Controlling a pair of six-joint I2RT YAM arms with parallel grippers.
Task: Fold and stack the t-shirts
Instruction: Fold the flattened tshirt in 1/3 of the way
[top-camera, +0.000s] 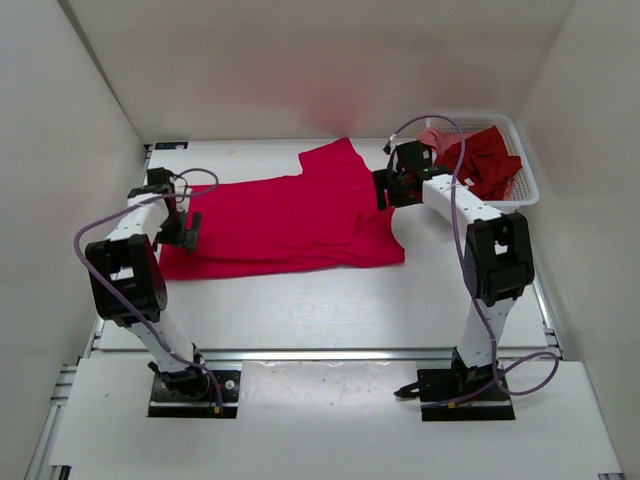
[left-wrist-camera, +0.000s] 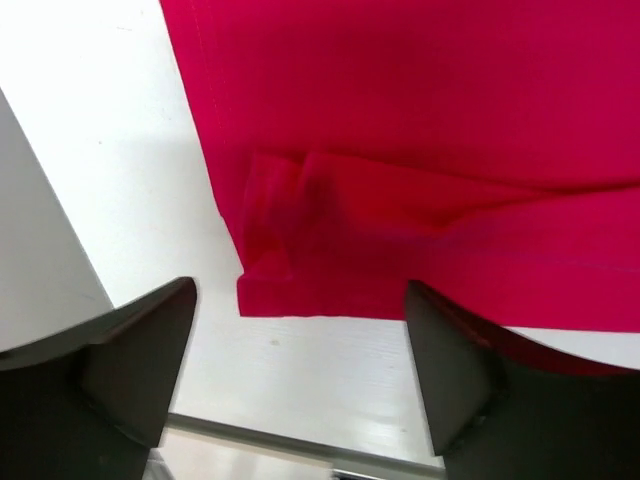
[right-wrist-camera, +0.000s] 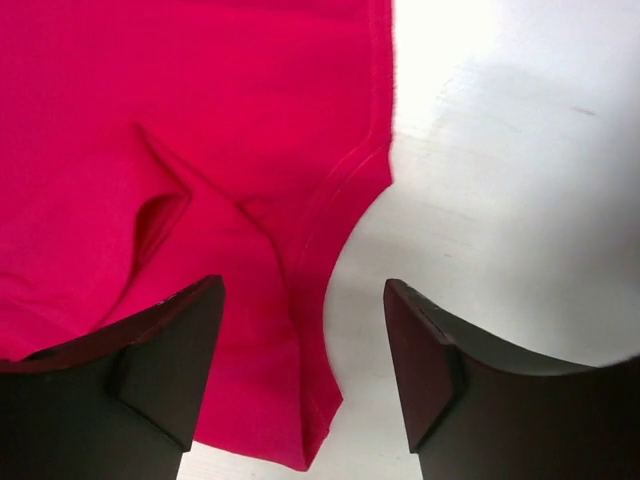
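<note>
My left gripper (top-camera: 186, 232) hangs with fingers apart over the left hem of the bright red t-shirt (top-camera: 290, 220), my right gripper (top-camera: 386, 190) likewise spread and empty at its right end. The shirt lies spread on the table (top-camera: 330, 310), long axis left to right, an arm at each end

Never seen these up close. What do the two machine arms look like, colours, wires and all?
The left arm and right arm have white links, chunky black joints and a looping lilac cable. The left pincer and right pincer each have two dark, wedge-shaped fingers.
</note>
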